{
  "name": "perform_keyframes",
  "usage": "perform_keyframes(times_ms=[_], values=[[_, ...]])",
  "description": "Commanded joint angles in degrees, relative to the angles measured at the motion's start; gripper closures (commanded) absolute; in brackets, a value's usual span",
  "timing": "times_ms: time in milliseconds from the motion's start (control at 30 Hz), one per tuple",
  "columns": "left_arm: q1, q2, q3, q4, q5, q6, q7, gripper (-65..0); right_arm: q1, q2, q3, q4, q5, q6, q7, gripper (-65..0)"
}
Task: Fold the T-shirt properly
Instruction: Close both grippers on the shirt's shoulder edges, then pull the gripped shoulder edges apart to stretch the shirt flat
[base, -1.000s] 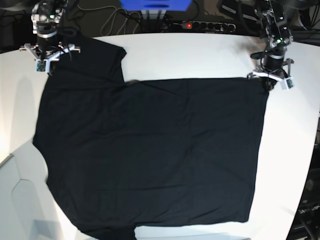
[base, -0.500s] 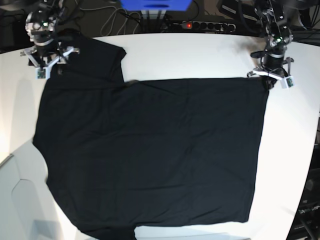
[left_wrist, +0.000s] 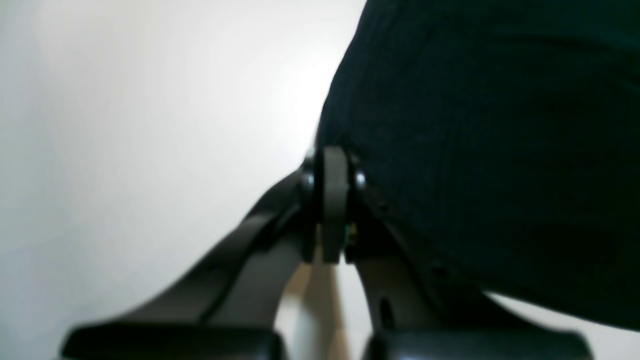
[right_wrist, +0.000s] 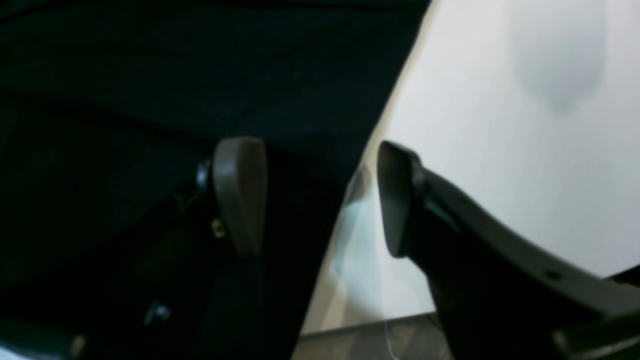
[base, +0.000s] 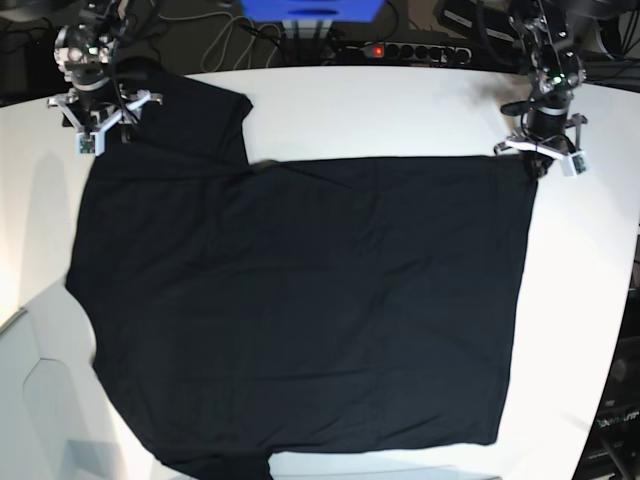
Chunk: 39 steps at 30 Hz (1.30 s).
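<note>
White table (base: 400, 115): rounded outline, smooth matte top, bright even overhead light, soft glare on far half. Faint grey shadow on left portion. Behind far edge: dark zone with black power strip (base: 415, 52), red switch lit, black cables (base: 215, 40) looped beside it. Blue box (base: 310, 8) at top centre, cut off by frame. Dark equipment at right edge, lower corner, detail unreadable. Pale grey floor (base: 40, 400) visible past table's near-left edge.
</note>
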Motion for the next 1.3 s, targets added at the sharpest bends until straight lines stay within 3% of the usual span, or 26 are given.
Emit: perform_keyframes(times_ms=[0,167,233,500,800,967,1167,1267], values=[[-0.04,-0.83,-0.38,0.86,-0.15,0.14,-1.27,-0.1,-0.23,0.38,0.63,0.58,0.16,1.01,0.35,-36.2],[0.05,-0.83,-0.38,0.94,-0.15,0.14,-1.27,-0.1,-0.23,0.47,0.9,0.58,0.16,1.09,-1.41,-35.6],[0.05,-0.83,-0.38,1.21,-0.15,0.14,-1.27,-0.1,-0.23,0.47,0.72,0.58,0.16,1.09,-2.55,-31.8],[0.13,-0.56,-0.38,1.47,-0.15,0.14,-1.27,-0.1,-0.23,0.47,1.07,0.58,0.08,5.05,-2.9,0.0],[1.36,-0.65,-0.73,1.65,-0.15,0.05,-1.27,-0.1,-0.67,0.47,2.04,4.71,0.16,5.4,-2.37,0.0],[2.42,-0.48,-2.75,1.65,-0.15,-0.22,-1.27,-0.1,-0.32,0.12,6.43,8.58,0.16,11.2,-2.81,0.0],[5.76,-0.48,-2.75,6.13,-0.24,-0.13,-1.27,-0.1,-0.41,0.2,9.86,8.58,0.16,15.12,-2.81,0.0],[8.22,-0.39,-2.75,9.74,-0.24,0.05,-1.27,-0.1,-1.2,0.2,10.21,8.84,0.16,15.12,-2.81,0.0]])
